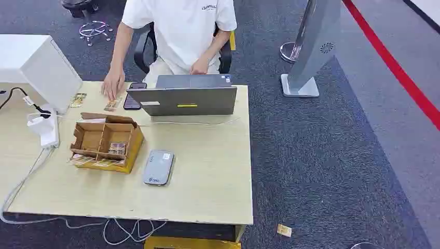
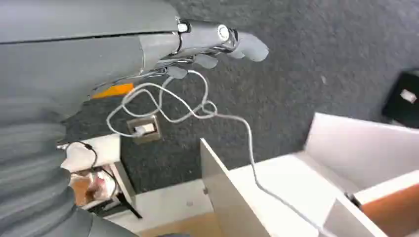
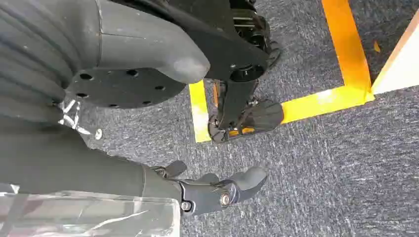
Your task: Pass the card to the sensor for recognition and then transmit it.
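- The open brown cardboard box with dividers (image 1: 105, 142) is my landmark on the pale wooden bench (image 1: 207, 176); a small printed card (image 1: 117, 149) lies in its compartment on the robot's side, nearest the sensor.
- The flat grey rounded sensor pad (image 1: 158, 167) lies just beside the box, toward the bench's near edge.
- The left robot hand (image 2: 217, 47) hangs over the carpet holding nothing, fingers loosely extended; the right robot hand (image 3: 217, 190) hangs likewise, empty and slack.
- Nothing is picked up yet, I'd judge. Best to come down over the box, pinch the card's edge, and clear the dividers before swinging to the pad.
- Beyond the box, a seated person's hand (image 1: 112, 84) rests by more cards, so keep the reach low and short.
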Controlling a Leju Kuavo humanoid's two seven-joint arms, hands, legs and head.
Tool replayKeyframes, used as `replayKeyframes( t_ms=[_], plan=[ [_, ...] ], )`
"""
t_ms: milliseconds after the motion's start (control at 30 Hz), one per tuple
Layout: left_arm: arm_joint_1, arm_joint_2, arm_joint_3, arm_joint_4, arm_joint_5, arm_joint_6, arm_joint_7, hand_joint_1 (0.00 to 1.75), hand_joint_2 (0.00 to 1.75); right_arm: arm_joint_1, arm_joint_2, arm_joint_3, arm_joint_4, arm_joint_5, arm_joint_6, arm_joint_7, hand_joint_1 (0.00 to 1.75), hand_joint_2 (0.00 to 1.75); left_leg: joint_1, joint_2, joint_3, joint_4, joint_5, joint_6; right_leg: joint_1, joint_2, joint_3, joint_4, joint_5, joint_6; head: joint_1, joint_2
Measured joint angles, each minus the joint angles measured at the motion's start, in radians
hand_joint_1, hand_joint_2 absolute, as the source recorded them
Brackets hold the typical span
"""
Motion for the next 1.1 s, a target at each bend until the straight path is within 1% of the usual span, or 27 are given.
replayKeyframes(
  t_ms=[100, 133, 167, 200, 233, 267, 300, 333, 367, 433, 533, 567, 600, 633, 667, 733, 800, 833, 867, 933, 1000, 1067, 1100],
  plan=[
    [-0.011, -0.009, 0.055, -0.028, -0.032, -0.023, 0.000, 0.00, 1.75, 0.000, 0.000, 0.001, 0.000, -0.006, 0.000, 0.001, 0.00, 1.75, 0.000, 0.000, 0.000, 0.000, 0.000, 0.000, 0.000, 0.000, 0.000, 0.000, 0.000, 0.000, 0.000, 0.000],
    [-0.012, -0.011, 0.063, -0.057, -0.050, -0.036, 0.000, 0.00, 1.75, 0.000, 0.000, 0.001, 0.000, -0.010, 0.000, 0.001, 0.00, 1.75, 0.000, 0.000, 0.000, 0.000, 0.000, 0.000, 0.000, 0.000, 0.000, 0.000, 0.000, 0.000, 0.000, 0.000],
    [-0.012, -0.003, 0.069, -0.071, -0.053, -0.051, 0.000, 0.00, 1.75, 0.000, 0.000, 0.002, 0.000, -0.011, 0.000, 0.001, 0.00, 1.75, 0.000, 0.000, 0.000, 0.000, 0.000, 0.000, 0.000, 0.000, 0.000, 0.000, 0.000, 0.000, 0.000, 0.000],
    [-0.012, 0.016, 0.075, -0.075, -0.049, -0.070, 0.003, 0.00, 1.75, 0.000, 0.000, 0.003, 0.000, -0.011, 0.000, 0.001, 0.00, 1.75, 0.001, 0.000, 0.000, 0.000, 0.000, 0.000, 0.001, 0.000, 0.000, 0.000, 0.000, 0.000, 0.001, 0.000],
    [-0.012, 0.056, 0.080, -0.075, -0.032, -0.069, 0.039, 0.00, 1.75, 0.000, 0.000, 0.006, 0.000, -0.008, 0.000, 0.002, 0.00, 1.75, 0.002, 0.000, 0.000, 0.000, 0.000, -0.001, 0.003, 0.000, 0.000, 0.001, 0.000, -0.001, 0.002, 0.000],
    [-0.010, 0.115, 0.083, -0.074, -0.006, -0.046, 0.100, 0.00, 1.75, 0.000, -0.002, 0.009, 0.001, -0.005, 0.000, 0.003, 0.00, 1.75, 0.007, 0.001, 0.000, 0.000, -0.002, -0.004, 0.008, 0.001, 0.000, 0.001, 0.000, -0.005, 0.003, 0.000],
    [-0.009, 0.214, 0.083, -0.074, 0.030, -0.026, 0.180, 0.00, 1.75, 0.000, -0.003, 0.012, 0.002, -0.003, 0.000, 0.007, 0.00, 1.75, 0.011, 0.002, 0.000, 0.000, -0.001, -0.008, 0.012, 0.001, 0.000, 0.001, 0.000, -0.010, 0.005, 0.000],
    [-0.011, 0.302, 0.083, -0.074, 0.043, -0.017, 0.215, 0.00, 1.75, 0.000, -0.003, 0.014, 0.003, -0.003, 0.000, 0.008, 0.00, 1.75, 0.013, 0.002, 0.000, 0.001, -0.002, -0.010, 0.015, 0.001, 0.000, 0.000, 0.000, -0.010, 0.004, 0.000],
    [-0.015, 0.358, 0.084, -0.073, 0.053, 0.000, 0.247, 0.00, 1.75, 0.001, -0.003, 0.016, 0.004, -0.003, 0.000, 0.011, 0.00, 1.75, 0.012, 0.002, 0.000, 0.001, -0.001, -0.011, 0.015, 0.000, 0.000, 0.001, 0.000, -0.011, 0.005, 0.000],
    [-0.018, 0.435, 0.085, -0.075, 0.065, 0.013, 0.260, 0.00, 1.75, -0.001, -0.005, 0.019, 0.006, -0.003, 0.000, 0.011, 0.00, 1.75, 0.012, 0.001, 0.001, 0.000, -0.001, -0.012, 0.015, 0.000, 0.000, 0.002, -0.001, -0.013, 0.001, 0.000],
    [-0.019, 0.521, 0.085, -0.077, 0.065, 0.020, 0.222, 0.00, 1.75, -0.005, -0.005, 0.040, 0.007, 0.023, -0.002, 0.027, 0.00, 1.75, 0.011, 0.001, 0.001, -0.001, 0.000, -0.013, 0.014, 0.000, -0.002, 0.004, -0.002, -0.014, 0.000, 0.000],
    [-0.021, 0.552, 0.083, -0.074, 0.069, 0.020, 0.229, 0.00, 1.75, -0.009, -0.005, 0.048, 0.007, 0.027, 0.001, 0.036, 0.00, 1.75, 0.016, 0.002, 0.000, -0.001, -0.001, -0.014, 0.017, 0.001, -0.002, 0.004, -0.001, -0.015, 0.000, 0.000],
    [-0.026, 0.592, 0.078, -0.070, 0.073, 0.016, 0.234, 0.00, 1.75, -0.015, -0.005, 0.055, 0.007, 0.032, 0.001, 0.040, 0.00, 1.75, 0.023, 0.004, -0.001, 0.002, -0.002, -0.017, 0.022, 0.003, -0.002, 0.003, 0.000, -0.021, 0.001, 0.000],
    [-0.038, 0.644, 0.068, -0.071, 0.070, 0.007, 0.233, 0.00, 1.75, -0.020, -0.004, 0.063, 0.006, 0.039, 0.001, 0.045, 0.00, 1.75, 0.025, 0.004, -0.001, 0.003, -0.002, -0.017, 0.025, 0.002, -0.002, 0.002, 0.000, -0.024, 0.007, 0.000],
    [-0.059, 0.688, 0.046, -0.078, 0.058, 0.004, 0.233, 0.00, 1.75, -0.026, -0.003, 0.072, 0.006, 0.047, 0.001, 0.054, 0.00, 1.75, 0.024, 0.003, -0.001, 0.003, -0.001, -0.019, 0.025, 0.001, -0.002, 0.002, 0.001, -0.023, 0.008, 0.000],
    [-0.099, 0.744, -0.019, -0.134, 0.030, 0.023, 0.245, 0.00, 1.75, -0.039, -0.001, 0.089, 0.006, 0.059, 0.001, 0.067, 0.00, 1.75, 0.021, -0.002, -0.001, 0.001, 0.001, -0.020, 0.022, -0.002, -0.002, 0.003, 0.000, -0.023, 0.005, 0.000],
    [-0.149, 0.775, -0.087, -0.192, -0.013, 0.070, 0.281, 0.00, 1.75, -0.053, 0.004, 0.103, 0.003, 0.070, 0.000, 0.084, 0.00, 1.75, 0.021, -0.002, -0.001, 0.001, 0.002, -0.022, 0.022, -0.003, -0.002, 0.003, 0.001, -0.023, 0.004, 0.000],
    [-0.185, 0.793, -0.126, -0.202, -0.045, 0.092, 0.295, 0.00, 1.75, -0.057, 0.007, 0.112, 0.002, 0.077, 0.000, 0.092, 0.00, 1.75, 0.022, -0.002, -0.001, 0.001, 0.003, -0.023, 0.023, -0.003, -0.003, 0.003, 0.002, -0.025, 0.005, 0.000],
    [-0.227, 0.813, -0.164, -0.202, -0.078, 0.109, 0.295, 0.00, 1.75, -0.062, 0.009, 0.118, 0.000, 0.081, 0.000, 0.098, 0.00, 1.75, 0.023, -0.002, -0.001, 0.002, 0.004, -0.024, 0.024, -0.003, -0.003, 0.003, 0.003, -0.027, 0.005, 0.000],
    [-0.357, 0.865, -0.261, -0.177, -0.176, 0.152, 0.271, 0.00, 1.75, -0.068, 0.014, 0.135, -0.002, 0.094, 0.001, 0.114, 0.00, 1.75, 0.025, -0.002, -0.002, 0.002, 0.006, -0.025, 0.025, -0.003, -0.004, 0.003, 0.006, -0.026, 0.005, 0.000],
    [-0.483, 0.920, -0.366, -0.115, -0.262, 0.182, 0.244, 0.00, 1.75, -0.075, 0.016, 0.148, -0.003, 0.098, 0.001, 0.123, 0.00, 1.75, 0.024, -0.002, -0.002, 0.001, 0.007, -0.025, 0.025, -0.002, -0.004, 0.004, 0.007, -0.026, 0.005, 0.000],
    [-0.577, 0.958, -0.449, -0.068, -0.294, 0.194, 0.233, 0.00, 1.75, -0.078, 0.017, 0.159, -0.003, 0.100, 0.000, 0.124, 0.00, 1.75, 0.023, 0.005, -0.002, 0.001, 0.007, -0.026, 0.025, 0.005, -0.005, 0.005, 0.009, -0.028, 0.005, 0.000],
    [-0.614, 0.969, -0.475, -0.048, -0.308, 0.198, 0.232, 0.00, 1.75, -0.077, 0.017, 0.163, -0.003, 0.103, 0.000, 0.125, 0.00, 1.75, 0.022, 0.009, -0.002, 0.001, 0.007, -0.026, 0.025, 0.008, -0.006, 0.006, 0.009, -0.028, 0.004, 0.000]
  ],
)
